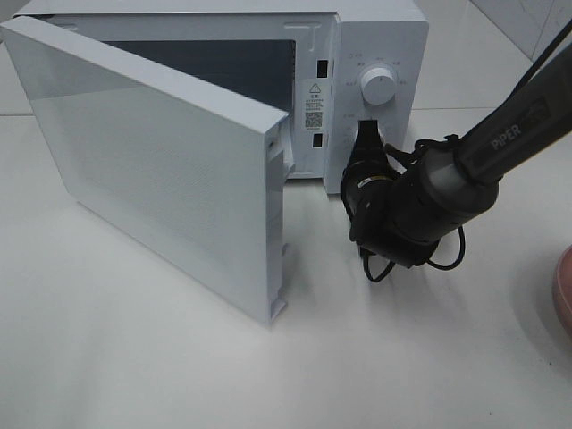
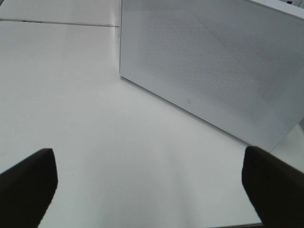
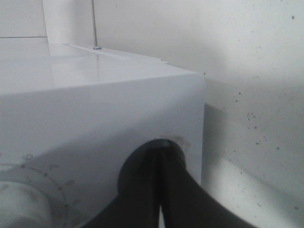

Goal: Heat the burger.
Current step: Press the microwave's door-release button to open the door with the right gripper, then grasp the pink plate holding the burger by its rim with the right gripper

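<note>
The burger is out of view in every frame. The white microwave (image 1: 375, 27) stands at the back with its door (image 1: 161, 170) swung partly open toward the front centre, and its dark cavity shows nothing I can make out. My right gripper (image 1: 366, 127) is shut, with its tips against the control panel just below the round knob (image 1: 378, 87). In the right wrist view the closed fingertips (image 3: 161, 151) touch the panel beside the knob (image 3: 19, 204). My left gripper (image 2: 152, 190) is open and empty over the bare table, facing the door's outer face (image 2: 213, 71).
The rim of a pink plate (image 1: 561, 288) shows at the table's right edge. The open door juts far out over the table in front of the microwave. White tabletop (image 1: 134, 357) lies front left.
</note>
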`<state>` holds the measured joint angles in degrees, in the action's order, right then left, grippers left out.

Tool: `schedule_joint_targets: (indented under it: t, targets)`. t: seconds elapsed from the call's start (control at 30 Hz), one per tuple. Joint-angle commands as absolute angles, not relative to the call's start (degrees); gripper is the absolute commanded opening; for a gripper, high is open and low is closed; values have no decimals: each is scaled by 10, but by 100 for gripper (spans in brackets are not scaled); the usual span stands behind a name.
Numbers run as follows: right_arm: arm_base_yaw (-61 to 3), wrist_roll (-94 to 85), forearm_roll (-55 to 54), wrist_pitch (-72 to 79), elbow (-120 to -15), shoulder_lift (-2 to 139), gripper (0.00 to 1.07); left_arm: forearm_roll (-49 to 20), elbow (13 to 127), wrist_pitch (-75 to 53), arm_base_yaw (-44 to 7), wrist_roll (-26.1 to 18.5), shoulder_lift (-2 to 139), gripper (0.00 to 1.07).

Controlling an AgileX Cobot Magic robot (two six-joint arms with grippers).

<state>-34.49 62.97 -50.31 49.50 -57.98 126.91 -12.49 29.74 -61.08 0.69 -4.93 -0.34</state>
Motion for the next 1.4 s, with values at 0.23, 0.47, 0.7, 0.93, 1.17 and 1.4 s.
schedule_joint_targets:
  t: [0.23,0.47,0.7,0.93,1.17,1.4]
  targets:
    - [-310,644,-410,576,-641,1251,0,-124,297,-613,7,-48,-14,98]
    - [-316,642,-407,543,-599,1224,0,-124,297,-613,7,-48,-14,98]
    - [-323,639,-405,472,-569,1212,0,-124,297,-613,7,-48,-14,98]
    - [-323,547,-410,374,-540,1182,0,-124,297,-613,7,-48,-14,98]
    - [-323,498,-410,344,-516,1154,0,-124,297,-613,7,-48,-14,98]
    - [-323,396,-408,281,-491,1106,0,-124,297,-613,7,-48,-14,98]
